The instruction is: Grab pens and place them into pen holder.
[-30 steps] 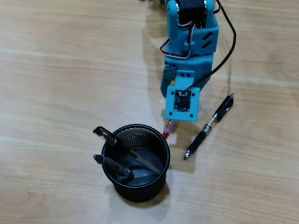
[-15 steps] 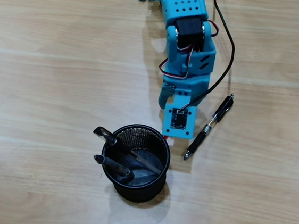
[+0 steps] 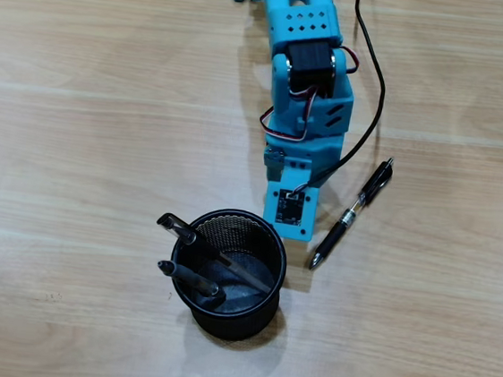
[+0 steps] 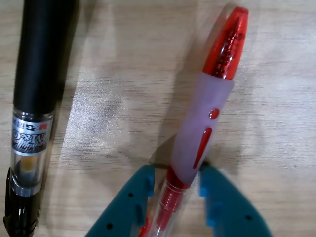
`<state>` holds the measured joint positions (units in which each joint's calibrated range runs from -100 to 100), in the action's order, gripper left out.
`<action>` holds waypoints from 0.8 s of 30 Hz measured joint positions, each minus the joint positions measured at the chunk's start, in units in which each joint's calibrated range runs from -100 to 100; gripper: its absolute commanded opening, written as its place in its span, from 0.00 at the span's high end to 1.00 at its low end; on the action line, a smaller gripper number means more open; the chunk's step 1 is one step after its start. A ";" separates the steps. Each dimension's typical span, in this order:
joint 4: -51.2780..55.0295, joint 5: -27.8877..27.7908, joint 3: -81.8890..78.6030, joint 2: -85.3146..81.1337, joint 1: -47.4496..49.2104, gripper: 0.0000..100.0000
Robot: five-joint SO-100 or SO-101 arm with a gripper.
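Blue arm (image 3: 303, 86) reaches down the wooden table (image 3: 77, 134) from twelve o'clock in the overhead view, wrist camera board facing up. Its gripper (image 4: 173, 185) is hidden beneath the arm there; the wrist view shows it instead.

Wrist view: two teal fingers (image 4: 131, 207) enter from six o'clock, set on either side of the red pen (image 4: 205, 128) and still slightly open around its barrel just below the frosted grip. Not clamped yet. Red tip points toward one o'clock. Pen appears to lie on or just over the table.

Black pen (image 3: 352, 213) lies flat on the wood at about three o'clock of the gripper, touching nothing; it runs along the left edge of the wrist view (image 4: 34, 98).

Pen holder (image 3: 261, 311), black mesh cup, stands upright at about seven o'clock from the arm's tip, near it. Two dark-ended pens (image 3: 190, 277) already lean inside, ends poking over the rim toward nine o'clock.
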<state>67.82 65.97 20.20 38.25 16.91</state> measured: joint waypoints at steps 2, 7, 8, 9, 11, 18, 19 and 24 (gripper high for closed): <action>-0.35 0.05 0.09 0.42 0.09 0.97; -0.26 0.10 0.18 0.51 0.27 0.97; -0.26 0.10 0.18 0.51 0.27 0.98; -0.26 0.10 0.18 0.42 0.27 0.98; -0.26 0.10 0.09 0.17 -0.18 0.98; 11.85 0.10 1.42 -5.60 -3.43 0.98; 14.45 0.10 2.22 -7.63 -3.61 0.98; 20.07 -1.92 4.44 -19.25 -3.79 0.98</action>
<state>87.89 64.05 24.63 19.00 13.13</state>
